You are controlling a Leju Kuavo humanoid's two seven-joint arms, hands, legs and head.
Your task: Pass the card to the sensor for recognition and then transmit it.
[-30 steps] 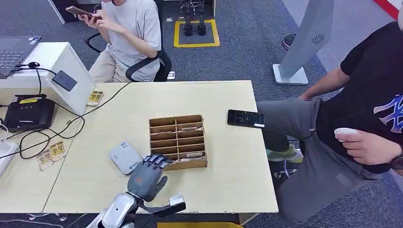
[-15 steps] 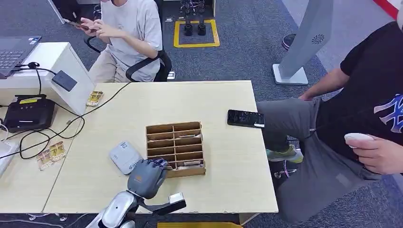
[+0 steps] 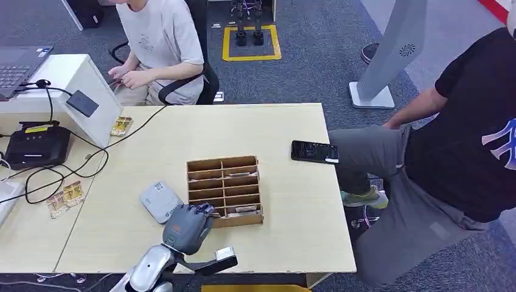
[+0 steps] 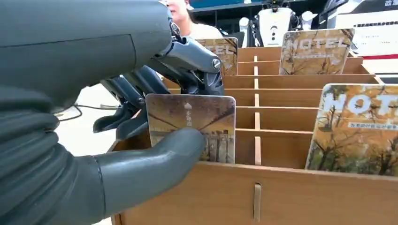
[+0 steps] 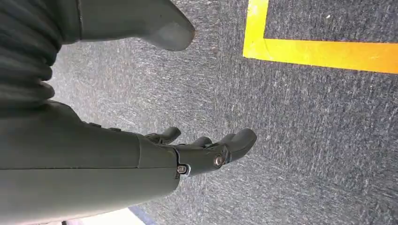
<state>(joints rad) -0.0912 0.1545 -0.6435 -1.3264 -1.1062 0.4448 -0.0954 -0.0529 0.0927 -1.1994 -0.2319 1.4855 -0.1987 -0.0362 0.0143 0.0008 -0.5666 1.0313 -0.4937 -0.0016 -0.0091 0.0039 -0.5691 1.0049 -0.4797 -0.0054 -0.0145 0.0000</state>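
A wooden slotted box stands mid-table with several hotel cards upright in its slots. My left hand is at the box's near left corner. In the left wrist view its thumb and fingers pinch one brown card, which stands in the nearest slot, partly raised above the box wall. A pale grey card reader lies just left of my left hand. My right hand hangs over the carpet, fingers apart and holding nothing.
A black phone lies near the table's right edge. A black device, cables and small packets sit on the left. One person sits behind the table, another close at the right.
The box and my left hand have shifted slightly toward me. The person at the right has drawn a hand with a white object out of view. The person behind has lowered a phone.
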